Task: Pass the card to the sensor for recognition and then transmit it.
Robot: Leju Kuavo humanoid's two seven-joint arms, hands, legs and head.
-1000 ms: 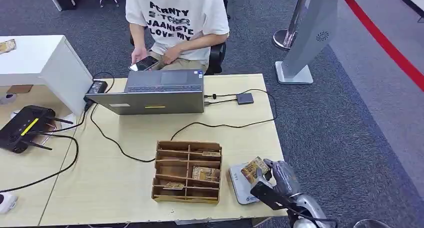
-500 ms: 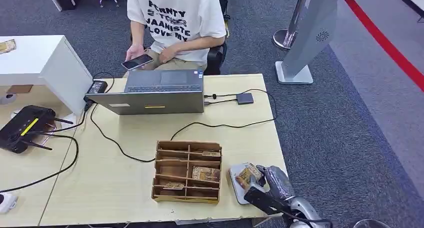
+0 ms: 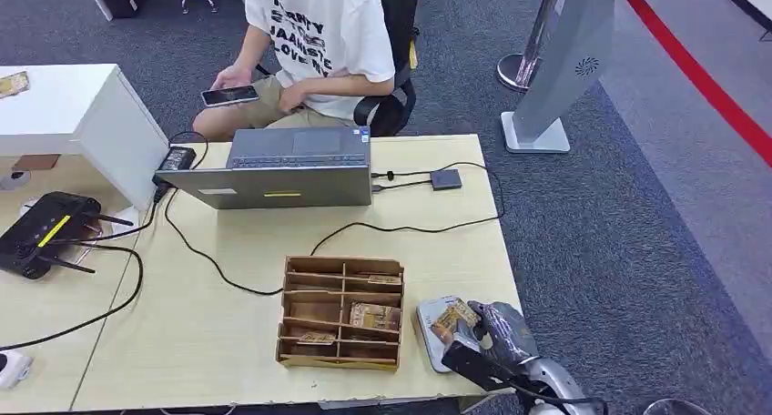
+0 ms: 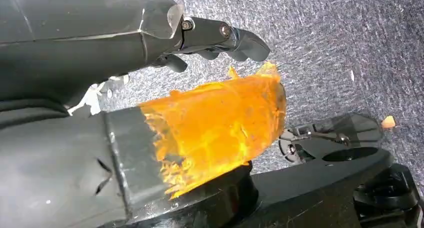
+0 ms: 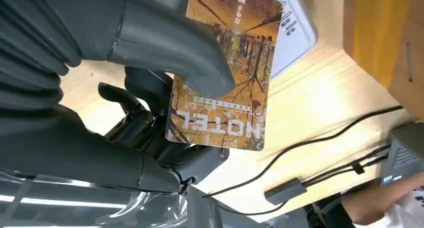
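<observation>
Right hand (image 3: 499,333) pinching the hotel card (image 3: 450,320) w/ thumb, held right over the grey sensor (image 3: 429,335) at table's (image 3: 182,324) near right corner. Left hand (image 4: 200,38): fingers open, holding nothing.

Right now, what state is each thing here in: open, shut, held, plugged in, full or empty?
Card: held by the right hand over the sensor.
Sensor: flat on the table, by the wooden organizer.
Wooden organizer: open-topped, cards in some compartments.
Laptop: open, cables plugged into its side.
Phone: held by the seated person.
Left hand: holding nothing, hanging above the carpet.
</observation>
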